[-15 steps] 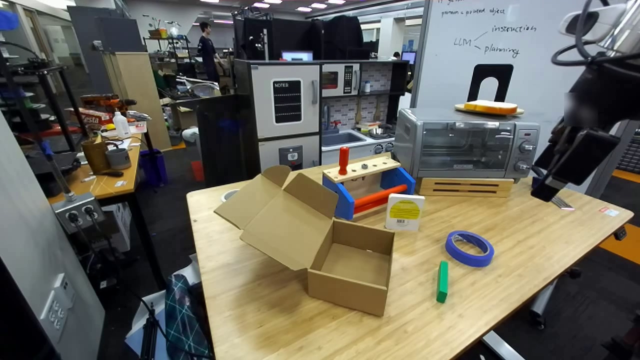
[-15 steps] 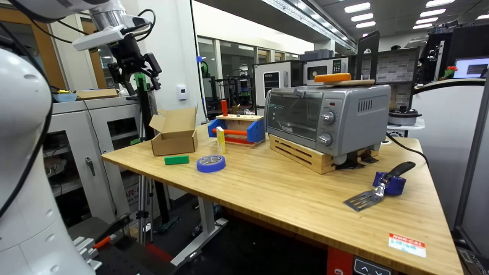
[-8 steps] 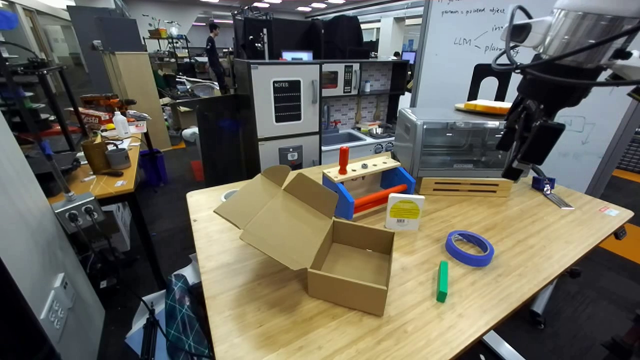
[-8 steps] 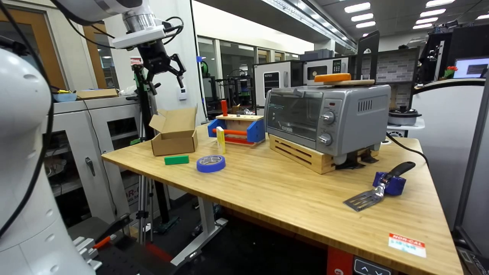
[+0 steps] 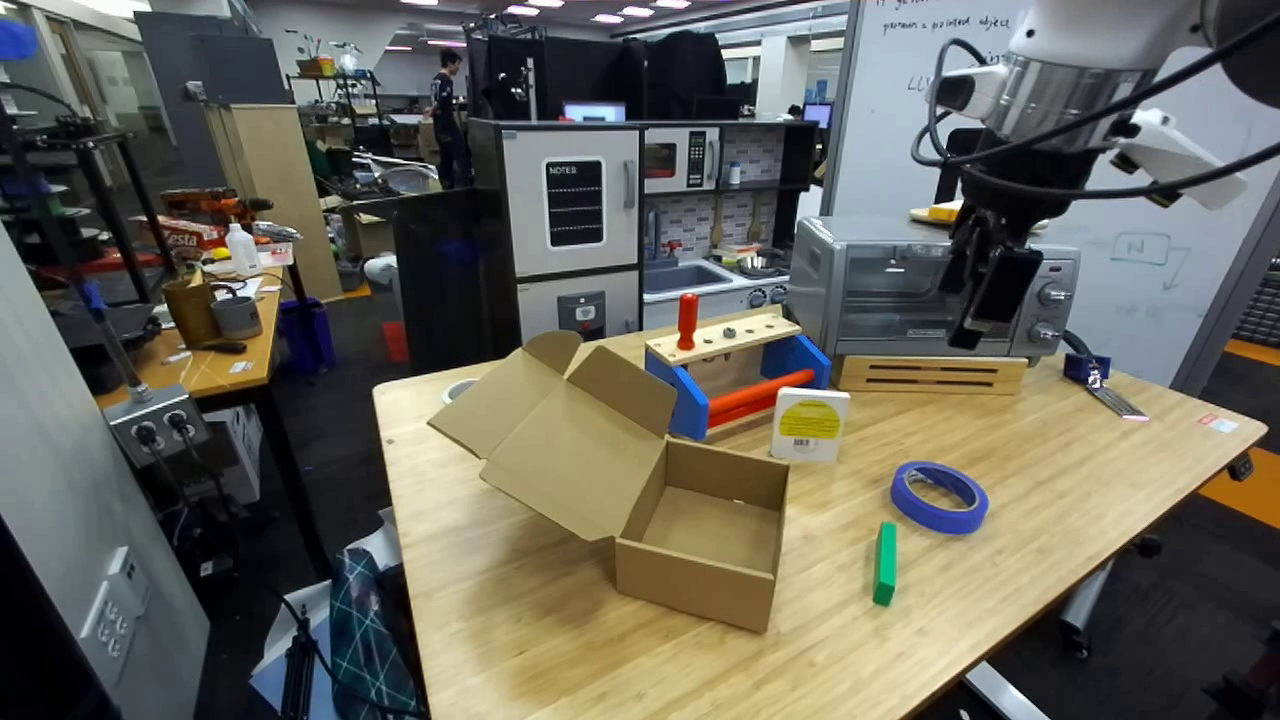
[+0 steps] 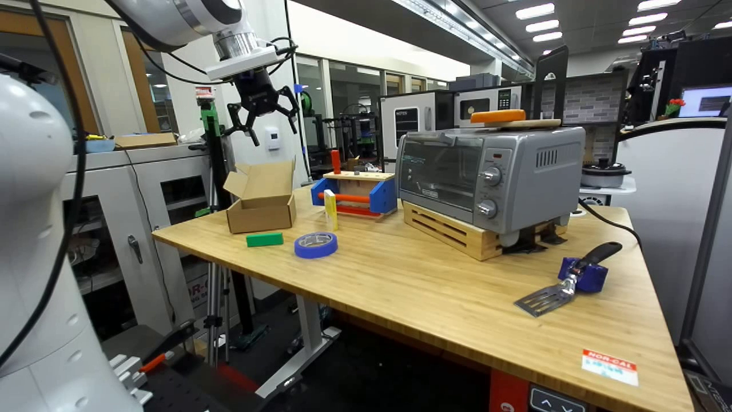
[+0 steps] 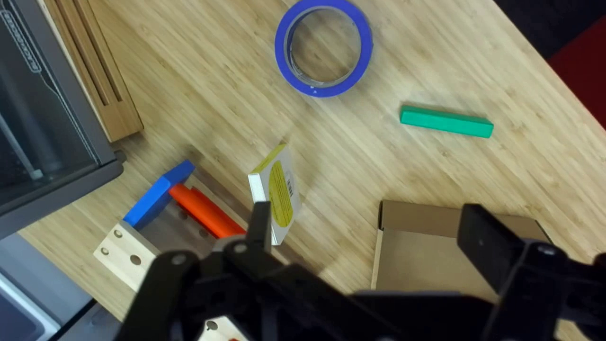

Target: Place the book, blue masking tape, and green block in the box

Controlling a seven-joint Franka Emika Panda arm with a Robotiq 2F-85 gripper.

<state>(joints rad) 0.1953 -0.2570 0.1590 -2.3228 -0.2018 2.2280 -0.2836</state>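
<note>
- The gripper (image 6: 275,136) hung in the air, high over the table (image 5: 520,640).
- Its two fingers (image 7: 487,246) were spread far apart, and it was holding nothing.
- The book (image 5: 810,425) stood on its edge on the table. It had a yellow shape on its white cover. It was near the toy bench (image 5: 745,333) and near the box (image 5: 690,590).
- The box sat on the table with its top wide open and its flaps sticking out. Its brown bottom showed inside.
- The blue tape (image 5: 940,517) lay flat on the table, outside the box.
- The green block (image 5: 885,565) lay on its long side on the table, also outside the box. It was near the tape.
- In the wrist view, one finger hid part of the book, and the other hid part of the box.
- The toy bench had blue sides, a red bar and a wood top.
- A gray oven (image 5: 885,300) stood on a wood stand (image 5: 930,375).
- A spatula (image 6: 566,286) leaned on a blue lump (image 6: 592,279).
</note>
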